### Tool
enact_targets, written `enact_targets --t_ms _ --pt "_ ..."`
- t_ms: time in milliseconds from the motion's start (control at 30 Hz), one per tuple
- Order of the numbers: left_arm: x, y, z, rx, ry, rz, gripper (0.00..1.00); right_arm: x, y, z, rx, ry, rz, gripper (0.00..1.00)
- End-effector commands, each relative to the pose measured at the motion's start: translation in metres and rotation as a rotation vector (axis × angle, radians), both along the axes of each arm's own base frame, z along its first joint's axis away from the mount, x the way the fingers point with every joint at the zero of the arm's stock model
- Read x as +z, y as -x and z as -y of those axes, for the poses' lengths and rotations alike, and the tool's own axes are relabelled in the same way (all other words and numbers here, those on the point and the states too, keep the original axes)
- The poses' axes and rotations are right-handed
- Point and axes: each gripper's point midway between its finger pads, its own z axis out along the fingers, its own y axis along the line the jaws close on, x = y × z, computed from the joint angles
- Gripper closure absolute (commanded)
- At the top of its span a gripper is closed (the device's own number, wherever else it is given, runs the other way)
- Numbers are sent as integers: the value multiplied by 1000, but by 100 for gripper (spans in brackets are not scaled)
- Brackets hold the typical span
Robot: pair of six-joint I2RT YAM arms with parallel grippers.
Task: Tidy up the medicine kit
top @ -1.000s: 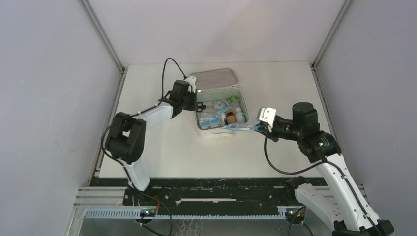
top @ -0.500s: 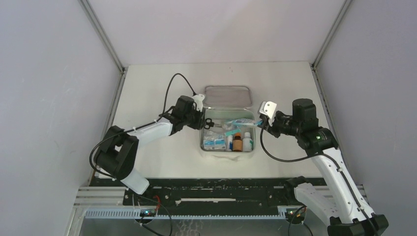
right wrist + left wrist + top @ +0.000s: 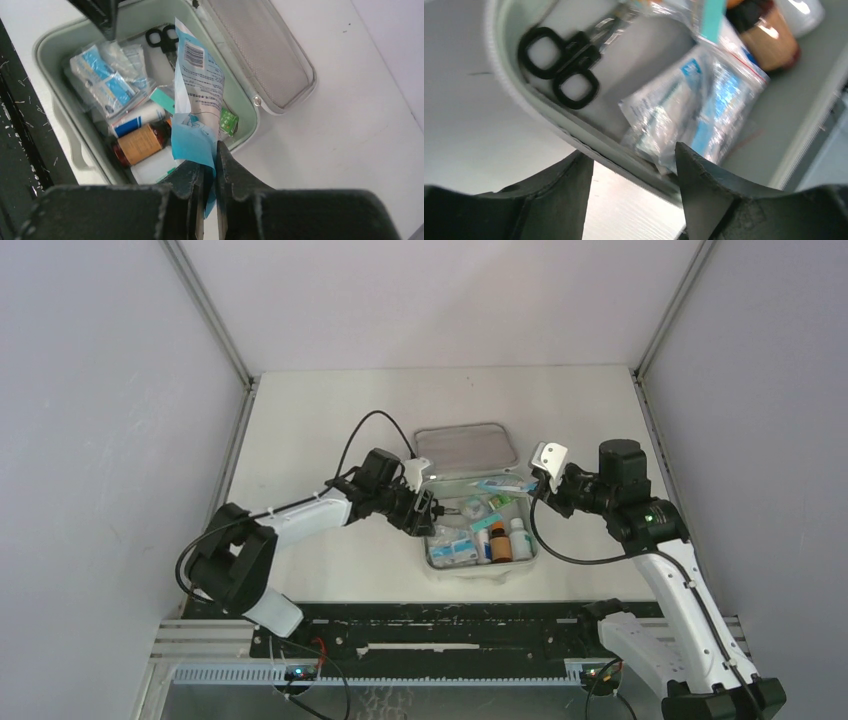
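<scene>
The medicine kit [image 3: 481, 571] is a white soft case lying open on the table, its grey-lined lid [image 3: 465, 447] folded back. My left gripper [image 3: 432, 510] is at the kit's left wall. In the left wrist view this gripper [image 3: 634, 170] is open, its jaws straddling the kit's rim [image 3: 549, 120] without pinching it. My right gripper [image 3: 541, 496] hovers at the kit's right side. It is shut [image 3: 212, 165] on the blue end of a blue-and-white packet [image 3: 197, 85], which hangs over the open kit [image 3: 42, 55].
Inside the kit lie black scissors [image 3: 561, 75], clear packets with blue print [image 3: 694, 110], a brown bottle [image 3: 140, 142] and small white bottles. Bare white table surrounds the kit. Grey walls close off the left, right and back.
The kit slid toward the near right with my left gripper on its wall. That gripper has now opened and let go of the wall. The right gripper still holds the packet.
</scene>
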Motion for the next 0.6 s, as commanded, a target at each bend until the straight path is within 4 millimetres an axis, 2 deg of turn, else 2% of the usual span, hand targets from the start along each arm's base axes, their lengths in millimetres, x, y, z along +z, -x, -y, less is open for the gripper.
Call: enact_targets --t_ms 0,100,167,300,400,500,567 --pt "42 45 27 -254 199 8 33 8 -3 1 -14 -15 28 100" --pt "54 52 31 -324 242 37 30 9 -2 1 -14 -16 30 100" --pt "59 46 28 -321 232 86 27 10 -2 1 -14 -16 35 100" --pt "76 7 14 -176 211 198 20 12 -1 1 -23 -26 38 100" --pt "88 -25 0 -50 240 208 14 18 -1 0 -34 -45 47 100" --pt "91 -58 -15 53 271 171 10 19 0 0 -38 -54 48 100" --pt "89 -72 -15 78 300 144 10 19 -1 0 -40 -53 45 100"
